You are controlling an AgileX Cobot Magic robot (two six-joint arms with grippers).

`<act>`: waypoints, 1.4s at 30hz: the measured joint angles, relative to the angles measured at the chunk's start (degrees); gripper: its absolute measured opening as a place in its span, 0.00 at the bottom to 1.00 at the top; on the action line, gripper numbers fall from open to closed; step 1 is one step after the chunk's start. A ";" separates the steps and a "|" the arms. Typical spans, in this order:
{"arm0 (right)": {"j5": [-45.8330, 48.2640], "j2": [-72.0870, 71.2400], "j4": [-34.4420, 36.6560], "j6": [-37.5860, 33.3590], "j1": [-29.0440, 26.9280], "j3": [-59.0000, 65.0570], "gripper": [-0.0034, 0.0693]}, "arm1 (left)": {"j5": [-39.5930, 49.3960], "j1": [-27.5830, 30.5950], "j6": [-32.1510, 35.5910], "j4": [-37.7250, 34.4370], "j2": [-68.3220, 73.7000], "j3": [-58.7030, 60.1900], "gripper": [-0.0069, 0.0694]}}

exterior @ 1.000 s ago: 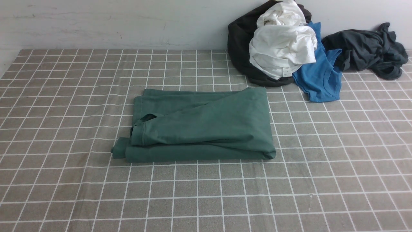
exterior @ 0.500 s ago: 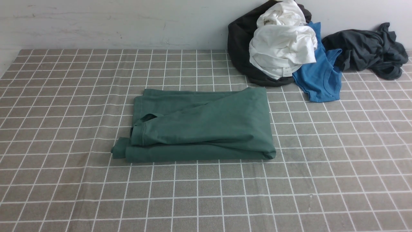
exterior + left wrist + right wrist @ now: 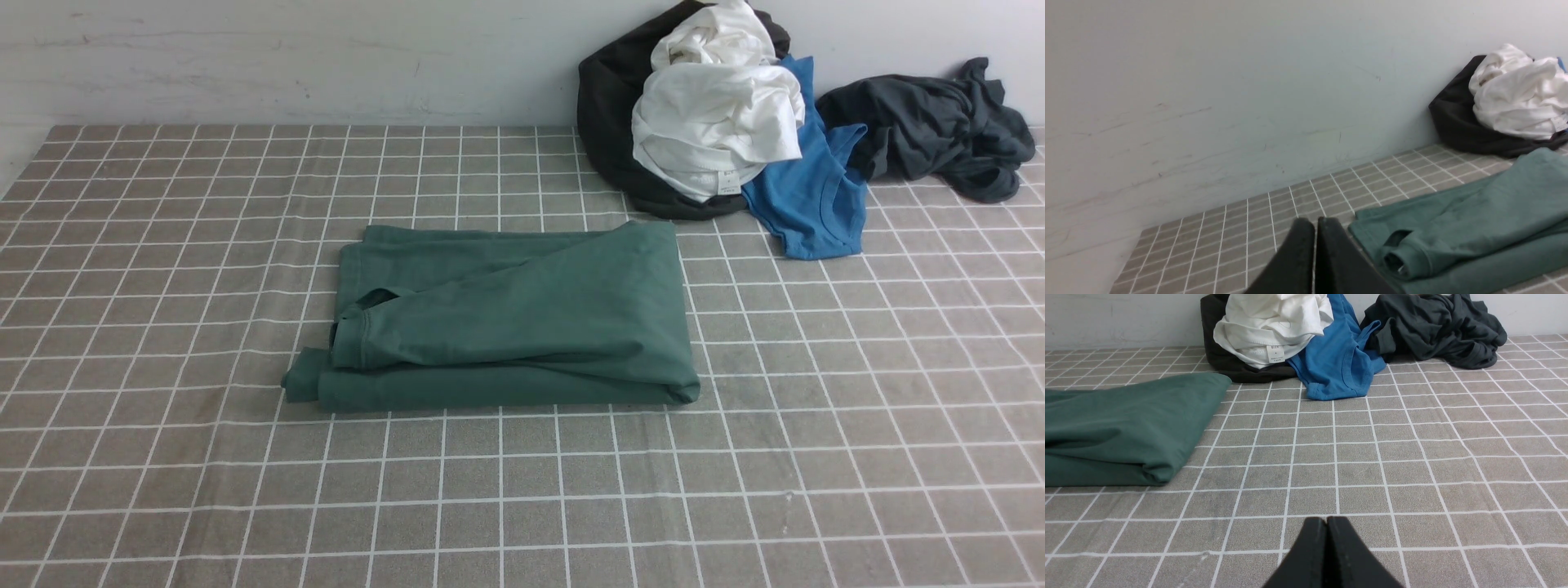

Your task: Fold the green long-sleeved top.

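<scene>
Desk (image 3: 816, 457): covered by a grey-brown cloth with a white grid; a pale wall is seen along its far edge.

Green long-sleeved top (image 3: 522, 318): laid folded into a flat rectangle near the middle of the desk, long side running left to right. A cuffed sleeve end is seen on its left part, lying on top of the stack, and a small flap sticks out at the near-left corner. The right edge is a rounded fold. It is touched by neither tool.

Black garment (image 3: 608, 122): heaped against the wall at the far right, behind and under the white one; just beyond the far-right corner of the green top, apart from it as seen from the front.

White garment (image 3: 718, 122): bunched on top of the black heap, with a small label hanging at its near hem.

Dark grey garment (image 3: 931, 126): crumpled at the far right by the wall, next to the blue shirt, touching it.

Blue T-shirt (image 3: 808, 192): spread beside the white garment, partly tucked under it, neckline towards the near side.

Left tool (image 3: 1315, 228): seen only in its own wrist view, the two dark fingers pressed together with nothing between them, held high and well away from the green top, no contact noted.

Right tool (image 3: 1326, 526): seen only in its own wrist view, fingers closed against each other and empty, held over bare cloth to the right of the green top, well apart from it.
</scene>
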 joint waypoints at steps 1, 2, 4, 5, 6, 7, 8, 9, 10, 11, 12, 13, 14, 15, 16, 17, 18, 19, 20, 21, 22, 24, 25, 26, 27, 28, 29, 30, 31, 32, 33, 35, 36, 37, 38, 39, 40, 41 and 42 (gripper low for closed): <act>0.07 0.00 0.09 0.00 0.00 0.00 0.03 | 0.00 1.10 0.00 0.00 -1.05 2.03 0.08; 0.07 0.00 0.20 0.00 -0.06 0.00 0.03 | -0.05 2.07 0.00 0.00 -1.84 3.67 0.08; 0.07 0.00 0.20 0.00 -0.06 0.00 0.03 | -0.32 3.44 -0.06 -0.37 -2.51 6.14 0.08; 0.13 0.00 0.20 0.00 -0.06 0.00 0.03 | -0.24 4.33 -0.06 -0.91 -2.63 7.47 0.08; 0.13 0.00 0.20 0.00 -0.06 0.00 0.03 | 2.36 5.44 -0.36 -2.53 -2.62 8.58 0.08; 0.13 0.00 0.20 0.00 -0.06 0.00 0.03 | 3.95 5.71 -0.50 -3.39 -2.62 8.69 0.08; 0.13 0.00 0.20 0.00 -0.06 0.00 0.03 | 5.40 5.79 -0.56 -4.55 -2.62 8.75 0.08; 0.13 0.00 0.20 0.00 -0.06 0.00 0.03 | 5.78 5.79 -0.56 -4.55 -2.62 8.75 0.08; 0.13 0.00 0.20 0.00 -0.06 0.00 0.03 | 8.52 5.84 -0.82 -6.53 -2.62 8.75 0.08; 0.13 0.00 0.20 0.00 -0.06 0.00 0.03 | 11.72 5.84 -1.22 -7.82 -2.62 8.75 0.08; 0.13 0.00 0.20 0.00 -0.06 0.00 0.03 | 13.70 5.84 -1.58 -8.45 -2.62 8.82 0.08; 0.13 0.00 0.20 0.00 -0.06 0.00 0.03 | 14.51 5.84 -1.83 -8.64 -2.62 8.82 0.08; 0.13 0.00 0.20 0.00 -0.06 0.00 0.03 | 14.57 5.84 -1.98 -8.85 -2.62 8.82 0.08; 0.13 0.00 0.20 0.00 -0.06 0.00 0.03 | 14.82 5.84 -2.23 -8.98 -2.62 8.82 0.08; 0.13 0.00 0.20 0.00 -0.06 0.00 0.03 | 14.87 5.84 -2.28 -8.98 -2.62 8.82 0.08; 0.13 0.00 0.20 0.00 -0.06 0.00 0.03 | 14.94 5.84 -2.28 -8.98 -2.62 8.76 0.08; 0.13 0.00 0.20 0.00 -0.06 0.00 0.03 | 15.06 5.84 -2.28 -8.98 -2.62 8.76 0.08; 0.13 0.00 0.20 0.00 -0.06 0.00 0.03 | 15.06 5.84 -2.28 -8.98 -2.62 8.76 0.08; 0.13 0.00 0.20 0.00 -0.06 0.00 0.03 | 15.06 5.84 -2.28 -8.98 -2.62 8.76 0.08; 0.13 0.00 0.20 0.00 -0.06 0.00 0.03 | 15.00 5.84 -2.28 -8.98 -2.62 8.76 0.08; 0.13 0.00 0.20 0.00 -0.06 0.00 0.03 | 14.81 5.84 -2.28 -8.98 -2.62 8.76 0.08; 0.13 0.00 0.20 0.00 -0.06 0.00 0.03 | 14.75 5.84 -2.28 -8.98 -2.62 8.76 0.08; 0.13 0.00 0.20 0.00 -0.06 0.00 0.03 | 14.68 5.84 -2.28 -8.98 -2.62 8.76 0.08; 0.13 0.00 0.20 0.05 -0.06 0.00 0.03 | 14.63 5.84 -2.28 -8.98 -2.62 8.76 0.08; 0.13 0.00 0.20 0.05 -0.06 0.00 0.03 | 14.63 5.84 -2.28 -8.98 -2.62 8.76 0.08; 0.13 0.00 0.20 0.18 -0.06 0.00 0.03 | 14.63 5.84 -2.28 -8.98 -2.62 8.76 0.08; 0.13 0.00 0.20 0.23 -0.06 0.00 0.03 | 14.63 5.84 -2.28 -8.98 -2.62 8.76 0.08; 0.13 0.00 0.20 0.23 -0.06 0.00 0.03 | 14.63 5.84 -2.28 -8.98 -2.62 8.76 0.08; 0.13 0.00 0.20 0.23 -0.06 0.00 0.03 | 14.63 5.84 -2.28 -8.98 -2.62 8.76 0.08; 0.13 0.00 0.20 0.23 -0.06 0.00 0.03 | 14.63 5.84 -2.28 -8.98 -2.62 8.76 0.08; 0.13 0.00 0.20 0.23 -0.06 0.00 0.03 | 14.63 5.84 -2.28 -8.98 -2.62 8.76 0.08; 0.13 0.00 0.20 0.23 -0.06 0.00 0.03 | 14.63 5.84 -2.28 -8.98 -2.62 8.76 0.08; 0.13 0.00 0.20 0.23 -0.06 0.00 0.03 | 14.63 5.84 -2.28 -8.98 -2.62 8.76 0.08; 0.13 0.00 0.20 0.25 -0.06 0.00 0.03 | 14.63 5.84 -2.28 -8.98 -2.62 8.76 0.08; 0.13 0.00 0.20 0.25 -0.06 0.00 0.03 | 14.63 5.84 -2.28 -8.98 -2.62 8.76 0.08; 0.13 0.00 0.20 0.30 -0.06 0.00 0.03 | 14.63 5.84 -2.28 -8.98 -2.62 8.76 0.08; 0.13 0.00 0.20 0.30 -0.06 0.00 0.03 | 14.63 5.84 -2.28 -8.98 -2.62 8.76 0.08; 0.13 0.00 0.20 0.30 -0.06 0.00 0.03 | 14.63 5.84 -2.28 -8.98 -2.62 8.76 0.08; 0.13 0.00 0.20 0.30 -0.06 0.00 0.03 | 14.63 5.84 -2.28 -8.98 -2.62 8.76 0.08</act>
